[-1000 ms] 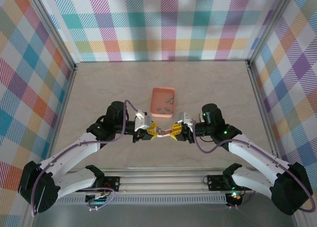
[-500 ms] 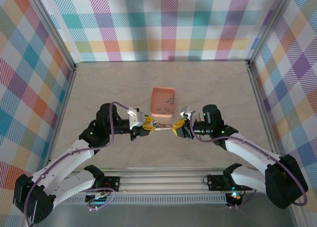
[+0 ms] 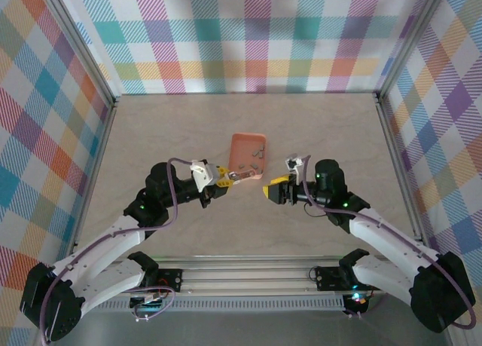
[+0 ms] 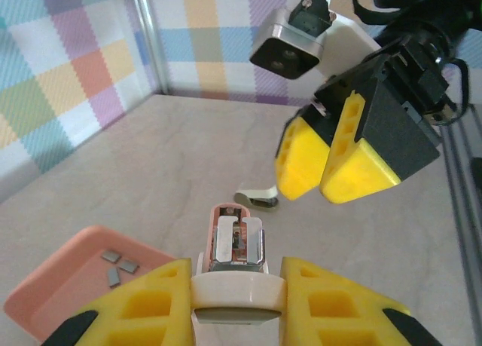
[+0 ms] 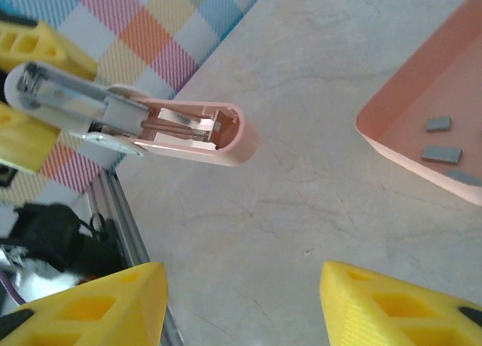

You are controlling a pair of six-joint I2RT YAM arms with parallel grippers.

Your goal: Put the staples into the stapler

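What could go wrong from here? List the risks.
The left gripper grips the stapler by its rear end alone, with the open channel out in the air; a push while loading may tilt it. The staples lie flat in the tray, tiny beside the broad fingers of the right gripper; it may fumble or scatter them.

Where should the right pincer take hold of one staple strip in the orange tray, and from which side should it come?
Grip the strip across its two long edges, coming straight down from above. It lies flat on the tray floor, apart from the others, and the raised wall would likely block a sideways approach. The right pincer stands open.
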